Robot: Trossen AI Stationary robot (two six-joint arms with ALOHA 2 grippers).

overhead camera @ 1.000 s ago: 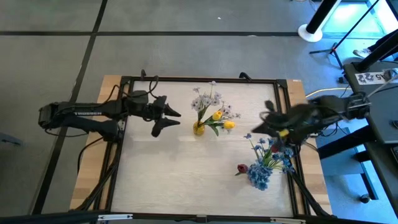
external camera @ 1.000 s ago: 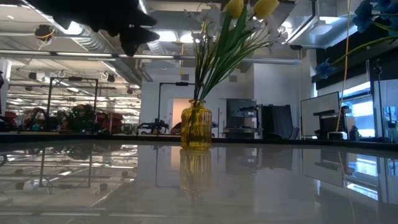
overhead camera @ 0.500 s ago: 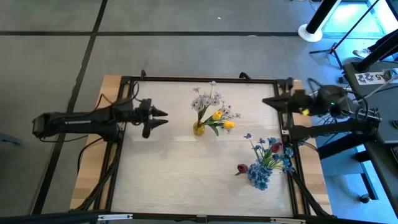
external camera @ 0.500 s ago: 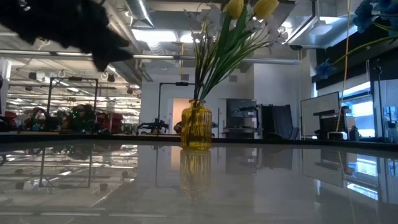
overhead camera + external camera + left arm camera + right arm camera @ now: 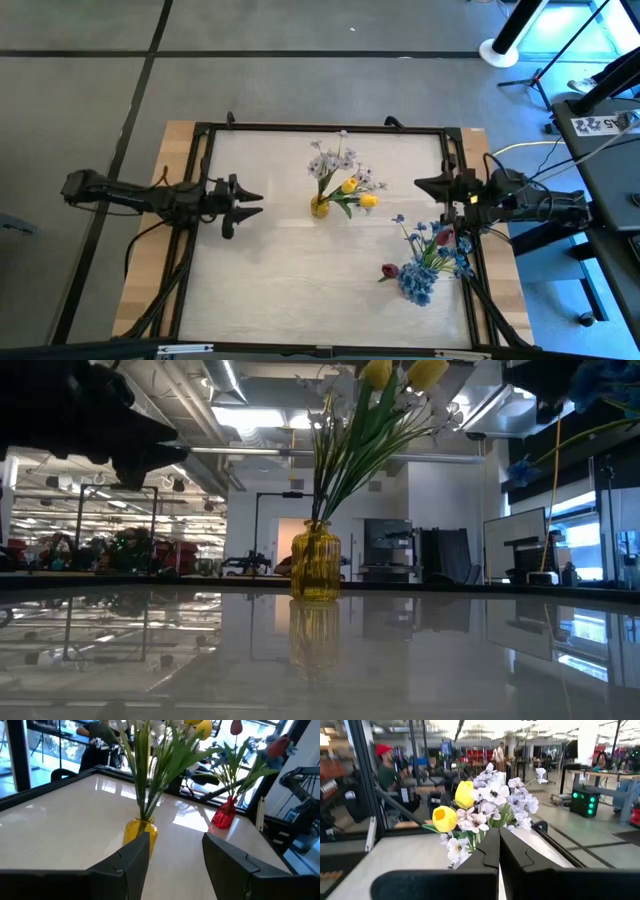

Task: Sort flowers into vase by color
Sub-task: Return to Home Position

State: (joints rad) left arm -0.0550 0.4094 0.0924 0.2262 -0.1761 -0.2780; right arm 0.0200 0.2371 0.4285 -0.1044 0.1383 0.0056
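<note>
Plainly, all the flowers (image 5: 340, 170) in view stand in vases, so the trip home turns on where each bunch lies from each gripper. The yellow vase (image 5: 319, 208), with white-lavender and yellow heads, stands mid-counter between the two arms, somewhat nearer the left gripper (image 5: 245, 203) and straight ahead of it. Its stems rise upright and fan out at the top. The red vase (image 5: 224, 815), with blue and red heads, sits close to the right edge of the counter (image 5: 300, 290), just beside the right gripper (image 5: 422, 185); its stems splay toward the middle of the counter.

At the left edge the left arm lies stretched out low, its gripper spread open with nothing between the fingers. Along the right edge the right arm lies folded, its gripper closed on nothing and aimed toward the yellow bunch. By my reading the right arm has the tighter path, since the splayed stems stand so near it; pulling away from the counter looks safest.
</note>
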